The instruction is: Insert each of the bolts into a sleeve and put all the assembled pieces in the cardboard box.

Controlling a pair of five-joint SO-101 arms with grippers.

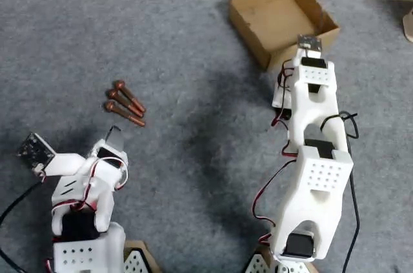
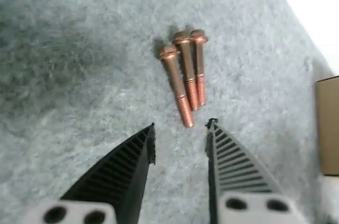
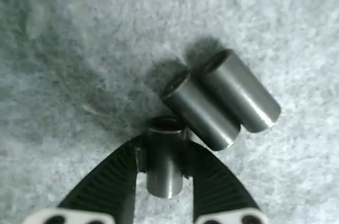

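While the right gripper (image 3: 164, 149) clamps one sleeve (image 3: 165, 175), the open, empty left gripper (image 2: 181, 125) should straddle just the nearest bolt (image 2: 177, 83).

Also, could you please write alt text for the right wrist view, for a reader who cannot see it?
The right hand grips a dark grey sleeve between its ribbed black fingers. Just beyond it, a second sleeve and a third sleeve lie side by side, touching, on the grey carpet.
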